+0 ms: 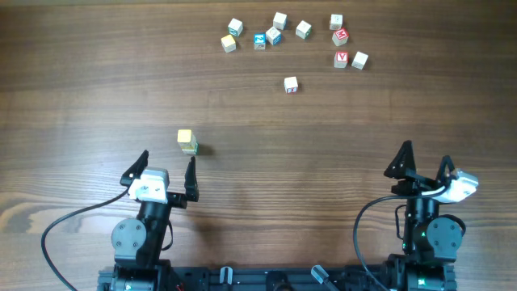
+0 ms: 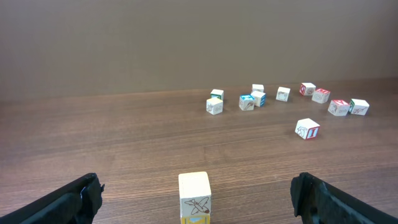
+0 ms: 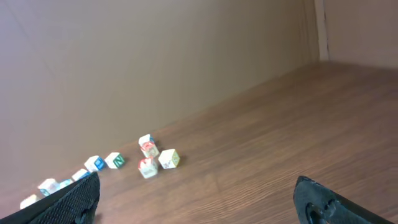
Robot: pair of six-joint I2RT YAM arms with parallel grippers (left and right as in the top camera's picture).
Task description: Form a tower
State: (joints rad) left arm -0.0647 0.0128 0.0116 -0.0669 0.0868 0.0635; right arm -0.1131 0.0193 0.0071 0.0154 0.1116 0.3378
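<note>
The tower (image 1: 187, 142) is a short stack of small wooden cubes standing left of centre, with a pale yellow top. In the left wrist view the tower (image 2: 194, 196) shows an aeroplane drawing on its top cube and a yellow-edged cube beneath. My left gripper (image 1: 168, 159) is open and holds nothing. It sits just on the near side of the stack, which is framed between the two fingers of the left gripper (image 2: 196, 200). At the near right, far from any cube, my right gripper (image 1: 426, 155) is also open and holds nothing. The right gripper (image 3: 198, 196) has only bare wood between its fingers.
Several loose cubes (image 1: 283, 36) with white, red and blue faces lie scattered along the far side. One lone cube (image 1: 291, 84) sits nearer the middle, and the left wrist view shows that lone cube (image 2: 307, 129) too. Part of the loose cubes (image 3: 149, 163) appears in the right wrist view.
</note>
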